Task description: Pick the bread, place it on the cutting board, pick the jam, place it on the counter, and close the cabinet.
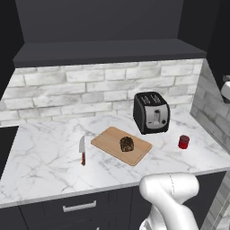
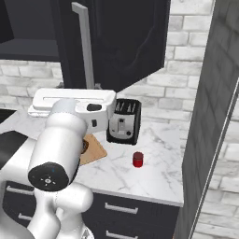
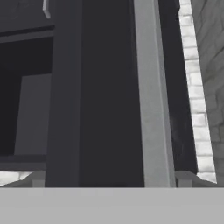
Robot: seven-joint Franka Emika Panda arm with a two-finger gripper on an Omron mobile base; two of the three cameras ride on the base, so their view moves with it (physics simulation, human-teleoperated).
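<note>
Whitewashed brick backsplash (image 1: 90,92) behind the worktop, grey mortar lines, running round the corner onto a side wall (image 1: 211,112) at right. Black two-slot toaster (image 1: 151,112) with silver front panel standing near the back wall. Red-handled knife (image 1: 82,150) lying flat, blade toward the wall. Dark lower drawers (image 2: 135,214) with short silver bar pulls beneath. Tall dark grey panel (image 2: 210,116) with a thin pale edge strip at far right of the right base view. Even, soft light; faint shadows under the toaster.
</note>
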